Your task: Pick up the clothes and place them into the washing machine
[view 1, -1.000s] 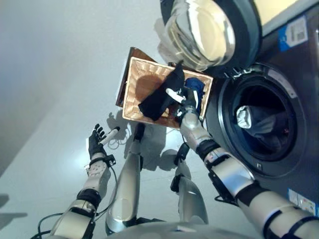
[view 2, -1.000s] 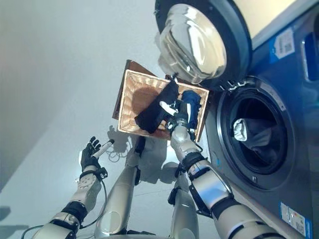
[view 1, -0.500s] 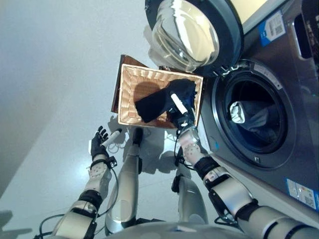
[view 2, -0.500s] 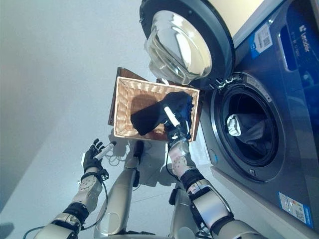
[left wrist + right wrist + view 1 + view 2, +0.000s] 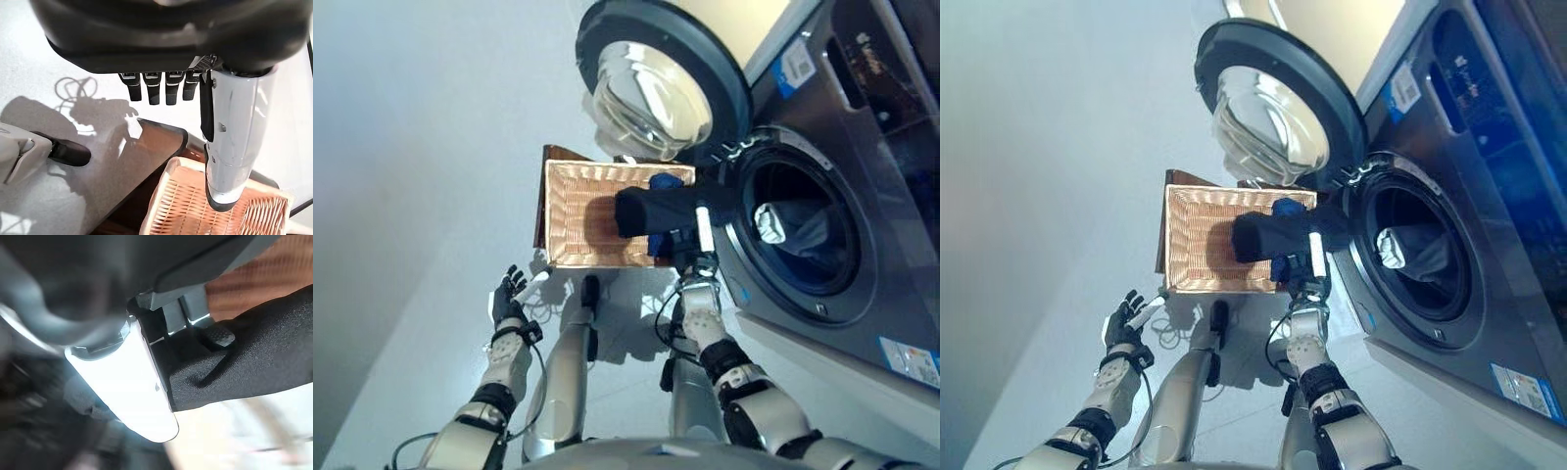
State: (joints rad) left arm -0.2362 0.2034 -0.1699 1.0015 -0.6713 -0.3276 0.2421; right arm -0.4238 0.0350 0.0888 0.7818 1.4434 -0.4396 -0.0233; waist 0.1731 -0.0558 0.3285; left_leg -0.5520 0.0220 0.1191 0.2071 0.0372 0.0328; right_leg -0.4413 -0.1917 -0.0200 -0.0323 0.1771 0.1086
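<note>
Pale grey floor (image 5: pixel 421 147) spreads beneath everything, with a front-loading washing machine (image 5: pixel 862 117) standing at the robot's right. The right hand (image 5: pixel 690 247) has its fingers (image 5: pixel 215 335) and white-covered thumb pinched on a black fabric garment (image 5: pixel 651 211), a grip that only the right wrist view shows closely; there the cloth bulges just beyond the fingertips. The head views show instead that the garment hangs lifted over the rectangular woven wicker basket (image 5: pixel 573 211), stretching from the fingers toward the basket's middle. A blue piece of clothing (image 5: pixel 664 181) peeks out just past the black garment, at the basket's far edge. Beside the fingers, toward the machine, the dark round drum opening (image 5: pixel 803 230) holds a light grey bundled cloth (image 5: pixel 769 223), and the round glass-fronted door (image 5: pixel 651 83) stands swung open beyond the basket. The left hand (image 5: pixel 507 294) hovers low over the floor, close beside the basket, fingers (image 5: pixel 154 88) relaxed and holding nothing; its wrist view shows the basket's near corner past the thumb.
</note>
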